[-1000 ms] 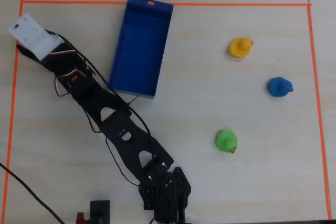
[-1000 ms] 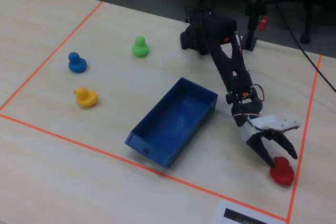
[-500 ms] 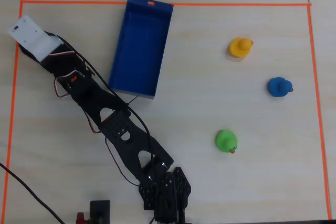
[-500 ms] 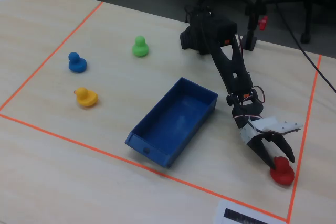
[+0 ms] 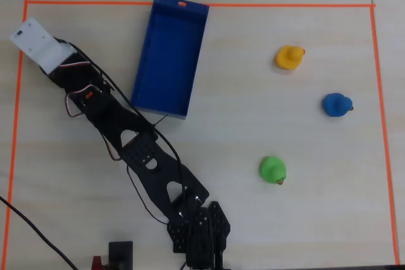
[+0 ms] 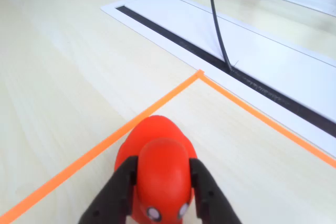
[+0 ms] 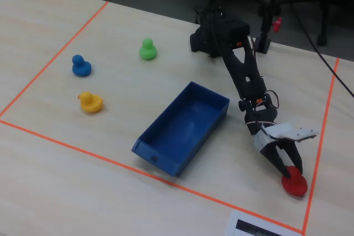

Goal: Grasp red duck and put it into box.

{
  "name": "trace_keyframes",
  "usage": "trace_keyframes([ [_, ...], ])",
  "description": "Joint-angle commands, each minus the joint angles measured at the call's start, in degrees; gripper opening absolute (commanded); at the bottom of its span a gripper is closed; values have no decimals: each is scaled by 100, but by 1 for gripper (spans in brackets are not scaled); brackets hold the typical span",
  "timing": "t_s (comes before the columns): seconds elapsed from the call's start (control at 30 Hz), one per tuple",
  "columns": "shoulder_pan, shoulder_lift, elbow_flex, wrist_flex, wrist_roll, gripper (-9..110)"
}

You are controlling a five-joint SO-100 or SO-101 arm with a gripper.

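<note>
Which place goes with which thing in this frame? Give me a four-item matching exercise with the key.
Things:
1. red duck
2. blue box
3. yellow duck
4. green duck

Places, as the fixed view shows them:
A. open and empty, mid-table
B. farthest from the camera of the three loose ducks
C. between the fingers of the gripper, near the corner of the orange tape
D. left of the box, nearer the camera than the blue duck

Pairs: 1-C, 2-A, 3-D, 4-B
</note>
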Motion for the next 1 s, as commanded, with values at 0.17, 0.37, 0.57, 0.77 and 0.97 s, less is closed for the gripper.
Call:
trace_keyframes([
  [0.17,290,1195,316,44,158,0],
  [0.37,650,2514,1301,272,431,0],
  [0.57,1020,3612,2215,281,387,0],
  [0.77,1450,4825,3146,773,343,0],
  [0.97,1934,5871,4069,1266,466,0],
])
